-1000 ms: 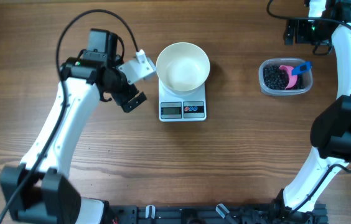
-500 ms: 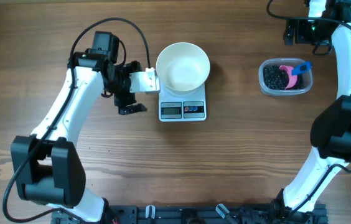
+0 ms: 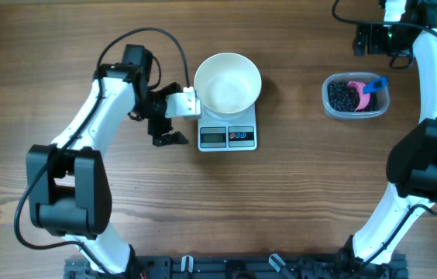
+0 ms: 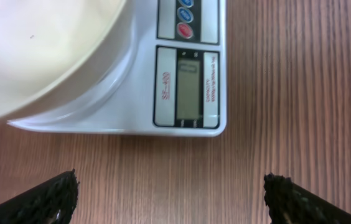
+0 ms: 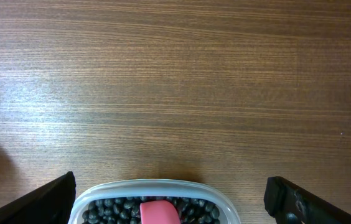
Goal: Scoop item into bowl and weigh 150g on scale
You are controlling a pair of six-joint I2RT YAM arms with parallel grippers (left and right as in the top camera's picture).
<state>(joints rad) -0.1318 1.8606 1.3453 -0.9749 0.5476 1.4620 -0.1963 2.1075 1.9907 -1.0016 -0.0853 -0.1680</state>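
The white bowl point(image 3: 228, 81) stands empty on the white scale point(image 3: 228, 137). My left gripper point(image 3: 173, 121) is just left of the scale, open and holding nothing. In the left wrist view its fingers point(image 4: 51, 199) straddle bare wood below the scale point(image 4: 132, 109), with the bowl point(image 4: 38, 50) at upper left. The black beans point(image 3: 344, 96) fill a clear tub point(image 3: 356, 113) at the right, with a pink scoop point(image 3: 369, 87) lying in them. My right gripper point(image 5: 169, 182) hovers open beyond the tub's far rim, above bare wood.
The scale's grey display point(image 4: 188, 87) and round buttons point(image 4: 185, 30) face the table's front edge. The right arm point(image 3: 435, 85) runs down the right side of the table. The clear tub point(image 5: 150, 185) sits apart from the scale on brown wood.
The left arm has swung its gripper right, up to the scale's left side. The right arm, the bowl and the tub have not moved.
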